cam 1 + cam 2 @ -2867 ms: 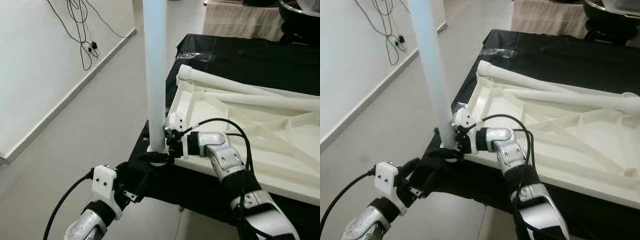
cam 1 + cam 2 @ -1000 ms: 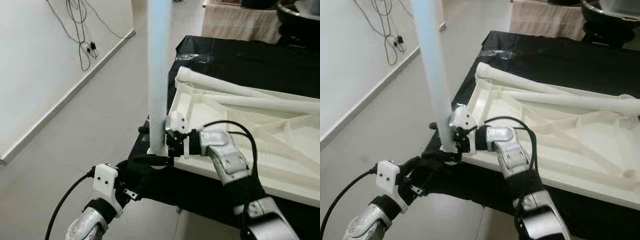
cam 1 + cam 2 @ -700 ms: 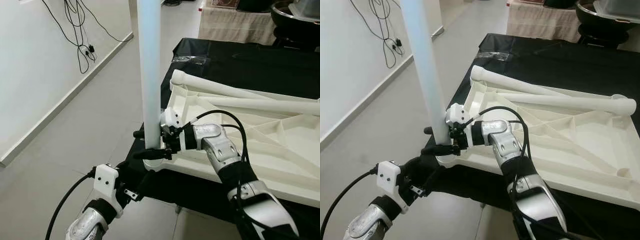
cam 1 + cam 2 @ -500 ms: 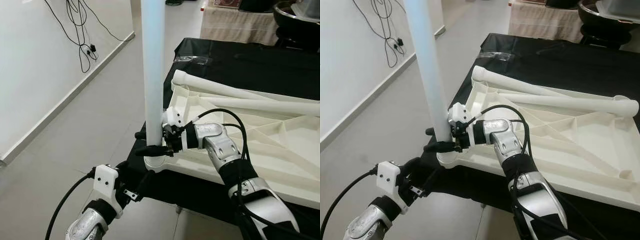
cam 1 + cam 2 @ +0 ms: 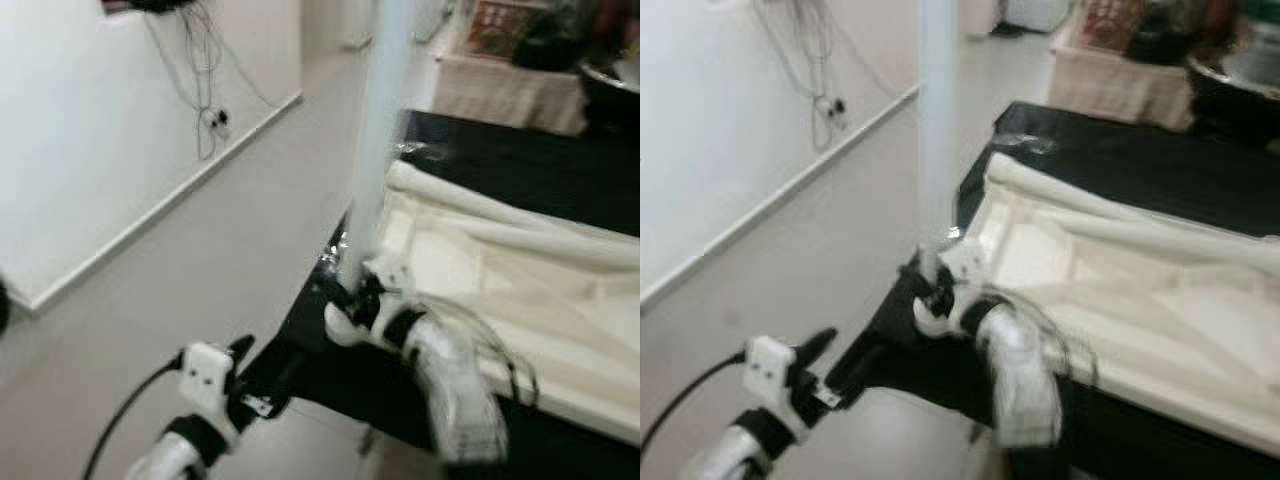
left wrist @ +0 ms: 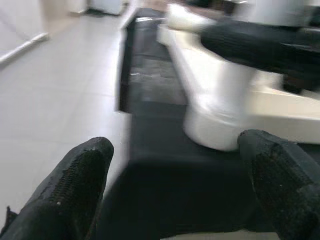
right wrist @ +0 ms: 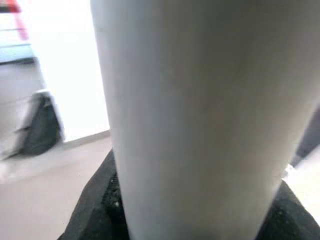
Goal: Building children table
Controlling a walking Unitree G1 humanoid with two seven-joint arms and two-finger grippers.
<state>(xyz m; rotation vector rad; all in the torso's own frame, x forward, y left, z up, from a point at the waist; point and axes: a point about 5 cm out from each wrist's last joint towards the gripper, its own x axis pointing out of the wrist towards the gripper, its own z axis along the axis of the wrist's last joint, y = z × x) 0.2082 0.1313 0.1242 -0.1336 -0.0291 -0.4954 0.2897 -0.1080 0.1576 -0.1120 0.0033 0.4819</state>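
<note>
- the head views were blurred, yet the main things could be made out.
- a white table top [image 5: 500, 270] lay upside down on a black-covered counter [image 5: 1120, 140], its ribbed underside facing up.
- a pale table leg [image 5: 375, 150] stood upright at the near left corner of the table top, its foot in the round corner socket [image 6: 215, 125].
- two more loose legs [image 5: 1110, 235] lay along the far side of the table top.
- the right claw [image 5: 365, 295] was at the base of the upright leg; in the right wrist view its black fingers [image 7: 100, 210] sat on either side of the leg, closed around it.
- the left claw [image 6: 175, 170] hung low, just off the counter's near edge and below the corner socket, its two fingers spread wide apart and holding nothing.
- grey floor [image 5: 200, 240] and a white wall with dangling cables [image 5: 205, 90] lay to the robot's left.
</note>
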